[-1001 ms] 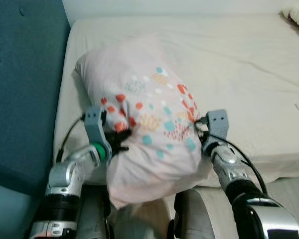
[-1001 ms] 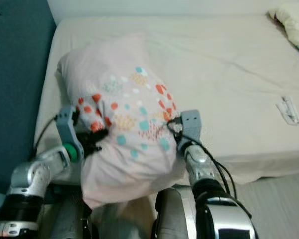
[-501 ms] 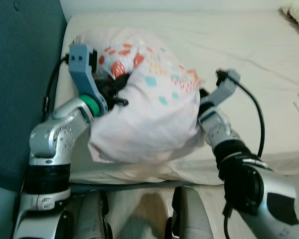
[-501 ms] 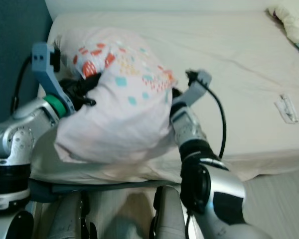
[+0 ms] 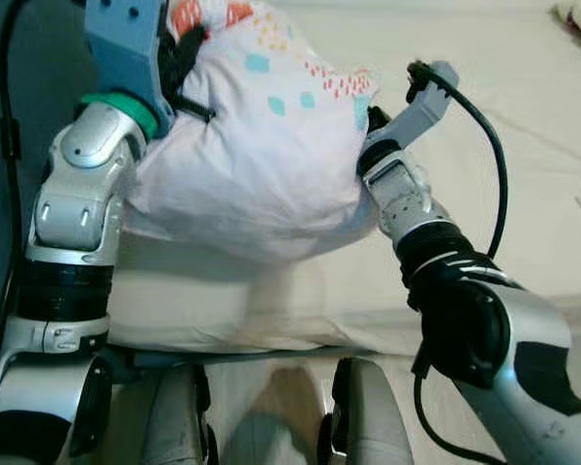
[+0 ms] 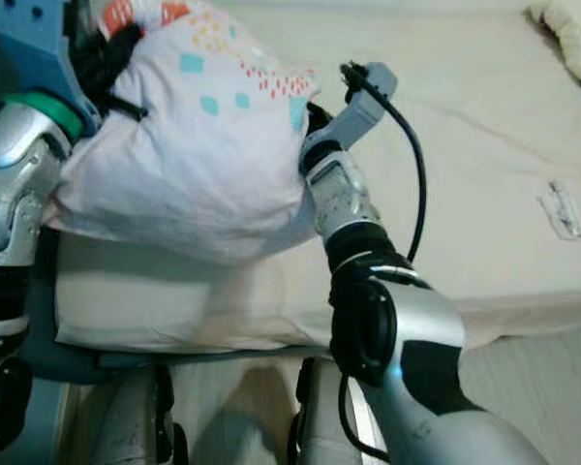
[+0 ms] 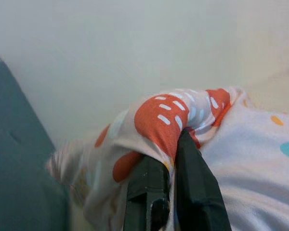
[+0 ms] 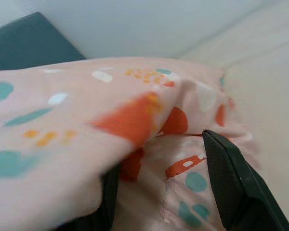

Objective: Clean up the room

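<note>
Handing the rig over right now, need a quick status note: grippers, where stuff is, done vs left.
Left gripper: shut on a fold of the pale pink pillow with orange and teal dots.
Right gripper: pillow fabric bunched between its fingers, gripping the pillow's other side.
Pillow: held up between both arms above the cream bed, near the teal headboard.
Done: pillow picked up.
Left: set it down at the head of the bed and release. A small white object lies on the bed to the right.
</note>
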### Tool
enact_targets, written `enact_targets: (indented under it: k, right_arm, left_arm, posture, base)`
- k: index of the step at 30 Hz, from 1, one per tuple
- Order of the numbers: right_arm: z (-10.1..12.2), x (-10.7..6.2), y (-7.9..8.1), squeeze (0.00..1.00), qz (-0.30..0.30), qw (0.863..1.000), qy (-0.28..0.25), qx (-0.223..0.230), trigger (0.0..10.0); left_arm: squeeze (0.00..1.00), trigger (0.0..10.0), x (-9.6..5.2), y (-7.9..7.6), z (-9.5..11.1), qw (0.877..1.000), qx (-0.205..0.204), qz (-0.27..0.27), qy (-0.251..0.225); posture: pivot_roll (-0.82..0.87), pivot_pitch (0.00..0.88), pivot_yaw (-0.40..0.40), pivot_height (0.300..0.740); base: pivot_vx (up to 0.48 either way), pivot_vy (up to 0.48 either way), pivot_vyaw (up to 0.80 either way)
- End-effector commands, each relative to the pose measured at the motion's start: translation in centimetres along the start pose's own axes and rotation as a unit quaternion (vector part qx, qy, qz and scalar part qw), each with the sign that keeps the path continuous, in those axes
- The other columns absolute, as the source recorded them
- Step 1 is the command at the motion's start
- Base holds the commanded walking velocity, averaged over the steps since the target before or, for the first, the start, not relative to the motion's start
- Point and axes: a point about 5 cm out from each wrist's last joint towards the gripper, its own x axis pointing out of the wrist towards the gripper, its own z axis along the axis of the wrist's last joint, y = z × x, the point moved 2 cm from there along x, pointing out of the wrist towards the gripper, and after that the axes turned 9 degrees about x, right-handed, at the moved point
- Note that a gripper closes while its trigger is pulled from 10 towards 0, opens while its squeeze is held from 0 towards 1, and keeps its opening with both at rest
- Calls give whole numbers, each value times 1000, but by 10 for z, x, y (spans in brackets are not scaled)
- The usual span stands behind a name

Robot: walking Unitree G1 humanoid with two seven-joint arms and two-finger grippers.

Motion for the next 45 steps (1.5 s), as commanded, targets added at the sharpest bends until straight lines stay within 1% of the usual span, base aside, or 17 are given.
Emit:
enact_targets:
  k: [1, 6, 8, 10, 14, 16, 17, 18, 21, 23, 28, 29, 34, 35, 39, 40, 45]
  right_arm:
    - [14, 13, 38, 0, 78, 997, -17, -22, 10000]
    - [24, 20, 63, 0, 133, 990, -18, -43, 10000]
    - [15, 19, 60, 0, 130, 991, 0, -43, 10000]
    - [-38, 4, 34, 0, 87, 991, 86, -56, 10000]
    - [-54, -3, 27, 0, 77, 989, 109, -57, 10000]
    - [-92, -22, 12, 0, 59, 982, 165, -67, 10000]
    - [-92, -22, 12, 0, 59, 982, 165, -67, 10000]
    - [-106, -31, 5, 0, 53, 979, 186, -64, 10000]
    - [-115, -38, 0, 0, 49, 977, 199, -62, 10000]
    - [-123, -47, -9, 0, 46, 976, 206, -52, 10000]
    - [-120, -52, -18, 0, 44, 979, 197, -42, 10000]
    - [-116, -56, -24, 0, 48, 981, 185, -41, 10000]
    - [-112, -61, -31, 0, 55, 984, 167, -38, 10000]
    - [-112, -64, -32, 0, 62, 984, 161, -37, 10000]
    - [-112, -75, -37, 0, 73, 987, 141, -30, 10000]
    - [-112, -84, -43, 0, 69, 989, 129, -29, 10000]
    - [-114, -94, -51, 0, 56, 991, 122, -27, 10000]
  left_arm:
    - [0, 0, 6, 6, 34, 994, 62, 35, -83]
    - [0, 0, 7, 19, 30, 988, 108, 86, -65]
    - [0, 0, 6, 19, 18, 986, 131, 91, -44]
    - [0, 0, -7, 5, -37, 978, 200, 41, 43]
    - [0, 0, -12, 0, -50, 974, 216, 22, 61]
    - [0, 0, -24, -7, -79, 956, 271, -15, 108]
    - [0, 0, -24, -7, -79, 956, 271, -15, 108]
    - [0, 0, -31, -9, -96, 939, 312, -29, 139]
    - [0, 0, -37, -10, -110, 928, 330, -38, 170]
    - [0, 0, -47, -10, -134, 906, 357, -32, 223]
    - [0, 0, -54, -11, -151, 892, 371, -12, 260]
    - [0, 10000, -58, -21, -159, 886, 382, -2, 264]
    - [0, 10000, -62, -37, -164, 887, 387, 17, 251]
    - [1000, 10000, -59, -38, -155, 894, 384, 52, 222]
    - [1000, 10000, -53, -32, -134, 902, 374, 137, 167]
    - [1000, 10000, -51, -23, -121, 896, 372, 197, 139]
    - [1000, 10000, -47, -10, -108, 889, 369, 244, 120]
  posture:
    - [79, 195, 15, 595]
    - [70, 192, 15, 595]
    - [73, 190, 11, 595]
    - [84, 194, 5, 595]
    - [85, 195, 5, 595]
    - [83, 197, 5, 595]
    - [83, 197, 5, 595]
    - [86, 200, 5, 595]
    - [84, 200, 3, 595]
    - [80, 202, 4, 595]
    - [69, 204, 2, 595]
    - [65, 203, 2, 595]
    - [58, 200, 3, 595]
    - [51, 201, 6, 595]
    - [46, 200, 8, 595]
    - [51, 198, 11, 595]
    - [50, 191, 18, 595]
  base:
    - [0, 0, 0]
    - [0, 0, 0]
    - [0, 0, 0]
    - [0, 0, 0]
    - [0, 0, 0]
    - [0, 0, 0]
    - [0, 0, 0]
    - [0, 0, 0]
    - [0, 0, 0]
    - [0, 0, 0]
    - [0, 0, 0]
    - [0, 0, 0]
    - [0, 0, 0]
    - [0, 0, 0]
    - [0, 0, 0]
    - [0, 0, 0]
    - [0, 0, 0]
